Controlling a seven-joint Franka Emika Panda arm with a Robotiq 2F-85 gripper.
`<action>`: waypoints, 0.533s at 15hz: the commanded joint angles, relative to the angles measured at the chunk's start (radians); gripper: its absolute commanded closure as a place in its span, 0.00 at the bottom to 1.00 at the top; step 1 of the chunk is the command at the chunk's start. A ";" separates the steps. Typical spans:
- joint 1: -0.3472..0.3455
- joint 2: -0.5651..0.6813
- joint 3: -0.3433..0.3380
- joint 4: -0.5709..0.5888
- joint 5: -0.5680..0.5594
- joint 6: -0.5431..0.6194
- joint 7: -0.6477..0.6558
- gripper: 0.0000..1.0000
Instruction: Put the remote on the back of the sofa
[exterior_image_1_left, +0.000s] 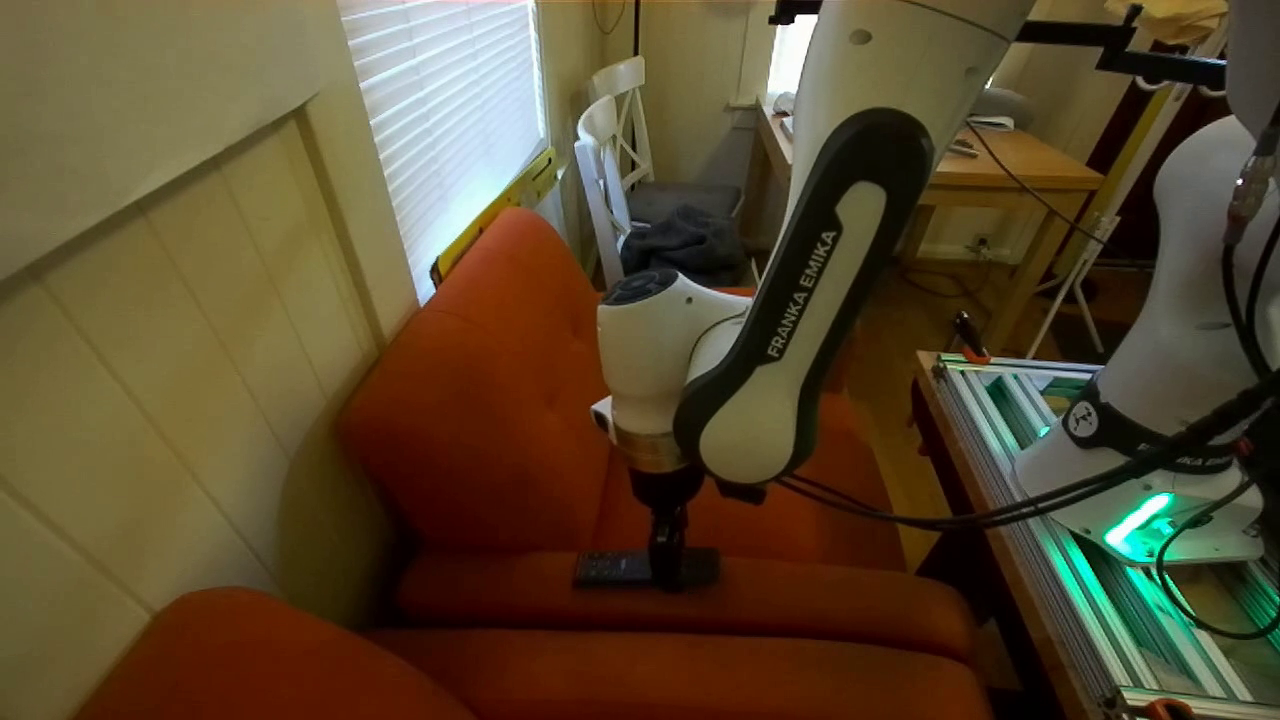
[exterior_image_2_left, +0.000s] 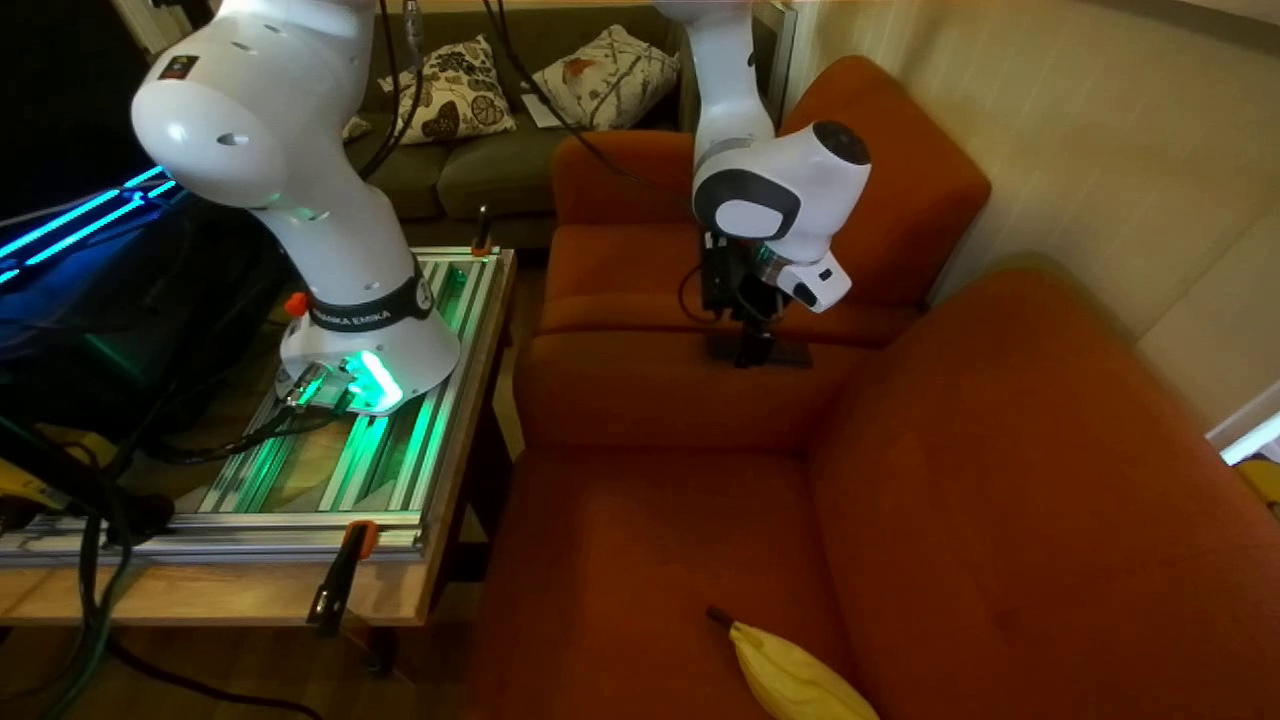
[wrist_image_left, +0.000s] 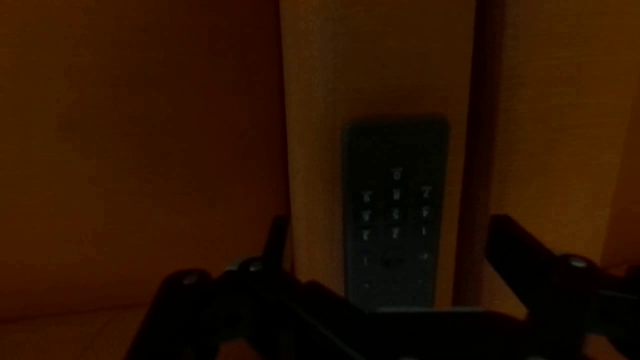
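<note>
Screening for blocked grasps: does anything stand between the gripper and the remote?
Nothing visible does: in the wrist view, the open gripper straddles the remote, with no other object between. The banana lies apart, on a seat.

In the wrist view the gripper (wrist_image_left: 390, 222) is covering the lower end of the remote (wrist_image_left: 395, 210), and it's looking so murky that the lowest markings (wrist_image_left: 366, 285) are coming out unreadable. In both exterior views it's blocking the remote's middle, and the markings are coming out way too small to read. In an exterior view the arm (exterior_image_2_left: 810, 200) is hiding part of the back of the sofa (exterior_image_2_left: 920, 190) and running off the top, while the bottom edge is chopping the banana (exterior_image_2_left: 795, 675).
</note>
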 joint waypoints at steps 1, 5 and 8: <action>-0.004 0.034 0.006 0.038 -0.025 0.050 0.028 0.00; 0.012 0.059 -0.002 0.069 -0.051 0.034 0.030 0.41; 0.018 0.075 -0.003 0.085 -0.071 0.024 0.029 0.62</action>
